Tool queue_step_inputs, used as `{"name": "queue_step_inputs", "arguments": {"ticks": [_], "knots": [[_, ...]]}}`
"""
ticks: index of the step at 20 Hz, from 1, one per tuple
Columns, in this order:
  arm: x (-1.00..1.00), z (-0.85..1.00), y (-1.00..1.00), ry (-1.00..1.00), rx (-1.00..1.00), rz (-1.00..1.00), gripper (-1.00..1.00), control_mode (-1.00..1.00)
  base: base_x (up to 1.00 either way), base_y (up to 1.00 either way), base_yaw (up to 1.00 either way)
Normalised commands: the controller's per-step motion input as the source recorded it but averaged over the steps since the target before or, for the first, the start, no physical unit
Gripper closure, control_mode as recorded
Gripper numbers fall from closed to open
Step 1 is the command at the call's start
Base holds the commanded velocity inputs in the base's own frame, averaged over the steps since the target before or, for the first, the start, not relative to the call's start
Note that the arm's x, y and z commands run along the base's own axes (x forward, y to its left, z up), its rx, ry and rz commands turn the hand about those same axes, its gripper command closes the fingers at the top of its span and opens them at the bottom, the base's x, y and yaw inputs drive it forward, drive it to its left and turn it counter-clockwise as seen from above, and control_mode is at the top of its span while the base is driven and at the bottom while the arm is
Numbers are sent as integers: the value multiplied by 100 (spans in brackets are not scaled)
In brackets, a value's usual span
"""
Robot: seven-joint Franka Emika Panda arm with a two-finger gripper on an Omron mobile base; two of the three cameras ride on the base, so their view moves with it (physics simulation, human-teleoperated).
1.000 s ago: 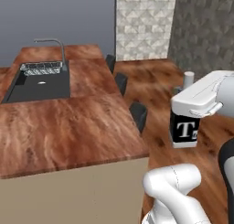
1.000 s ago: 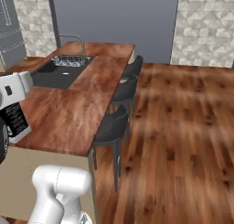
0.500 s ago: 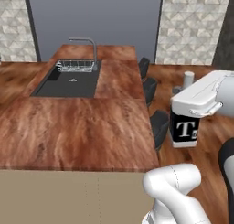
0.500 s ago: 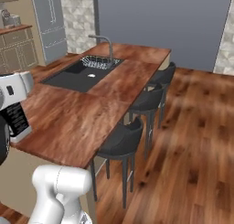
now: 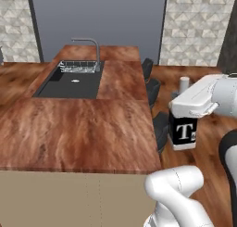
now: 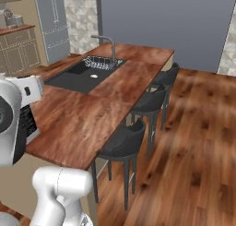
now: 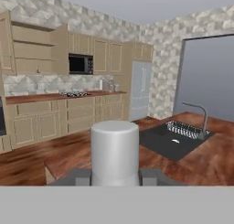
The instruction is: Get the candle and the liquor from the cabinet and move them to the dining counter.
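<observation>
- Bottle of liquor: we see a small square black body with a white "T" label, a clear neck and a white cap, held upright in the air off the right side of the dining counter, over the wood floor.
- Gripper: our fingers are only partly closed, clamped on the bottle near its shoulder; in the hand view the white cap rises between the two grey fingertips.
- Dining counter: reddish-brown wood-grain top on a beige base; we see no bottle or candle standing on it.
- Sink: black, set into the far half of the top, with a curved grey tap and a wire rack behind it.
- Stools: three dark seats along the counter's right edge.
- Wall cabinets: beige, seen in the hand view across the room, with a dark microwave between them.
</observation>
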Motion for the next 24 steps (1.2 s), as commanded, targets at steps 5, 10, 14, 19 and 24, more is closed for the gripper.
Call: {"name": "queue_step_inputs", "arguments": {"ticks": [5,10,14,19,24], "knots": [[100,-56,-30,4,4,38,100,-100,0,0,0],[100,-47,-29,3,5,36,100,-100,0,0,0],[69,-18,-17,-6,5,30,100,-100,0,0,0],[20,-7,-5,0,2,10,100,-100,0,0,0],[49,-14,7,0,0,1,100,-100,0,0,0]]}}
